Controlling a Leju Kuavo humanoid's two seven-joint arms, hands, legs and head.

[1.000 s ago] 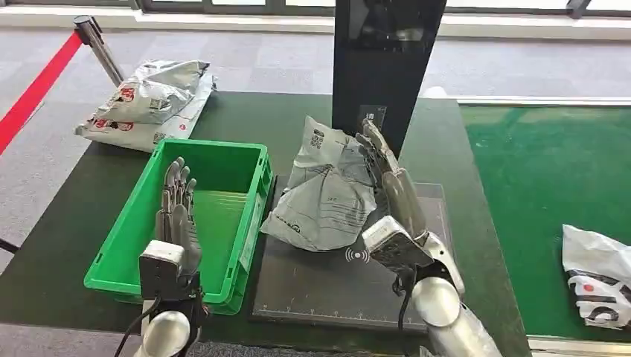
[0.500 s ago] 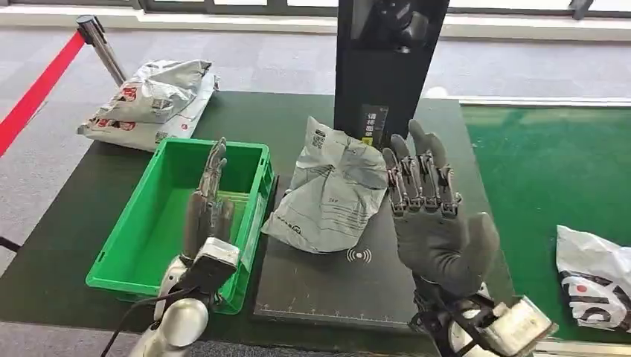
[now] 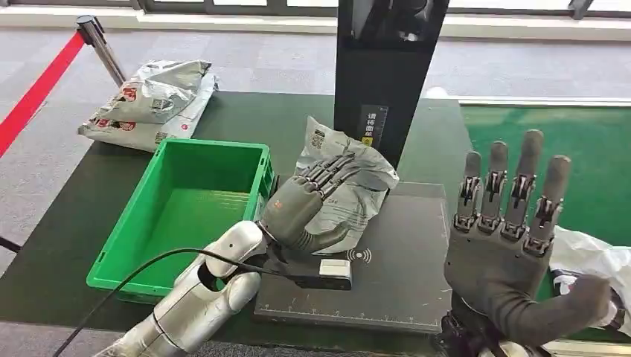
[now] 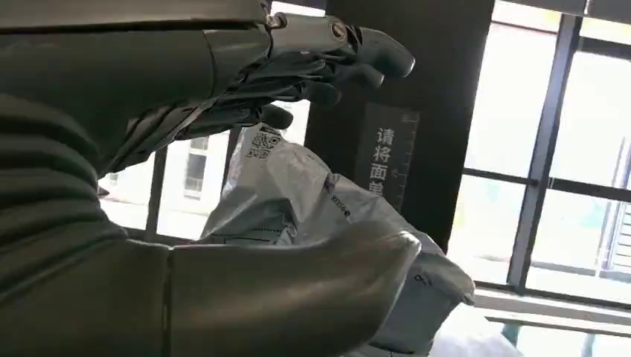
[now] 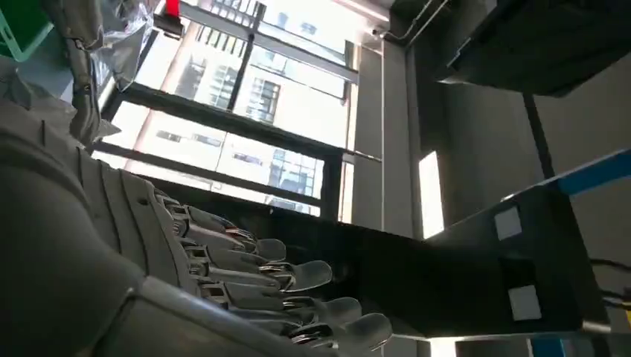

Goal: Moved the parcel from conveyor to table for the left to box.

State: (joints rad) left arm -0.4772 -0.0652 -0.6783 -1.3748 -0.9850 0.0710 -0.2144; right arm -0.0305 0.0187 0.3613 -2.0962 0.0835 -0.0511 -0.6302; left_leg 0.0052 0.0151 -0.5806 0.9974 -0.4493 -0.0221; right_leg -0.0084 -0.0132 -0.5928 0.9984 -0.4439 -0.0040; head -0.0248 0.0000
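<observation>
A crumpled grey parcel (image 3: 356, 172) leans upright on the dark scanner pad (image 3: 387, 279) in front of a black tower. My left hand (image 3: 303, 202) reaches across from the bin side and lies against the parcel's near face. In the left wrist view the hand (image 4: 149, 89) has its fingers above the parcel (image 4: 335, 223) and its thumb in front of it, with a gap showing, so it does not grip. My right hand (image 3: 513, 238) is raised close to the camera, palm toward it, fingers spread and holding nothing; the right wrist view shows it (image 5: 149, 245) the same way.
An empty green bin (image 3: 186, 208) stands left of the pad on the dark table. The black tower (image 3: 387, 67) rises behind the parcel. Two grey parcels (image 3: 149, 100) lie at the table's back left. A white parcel (image 3: 591, 253) lies on the green conveyor (image 3: 551, 163) at right.
My left hand swung from above the green bin across to the parcel. My right hand drew back from the parcel, rose and moved right with fingers spread.
</observation>
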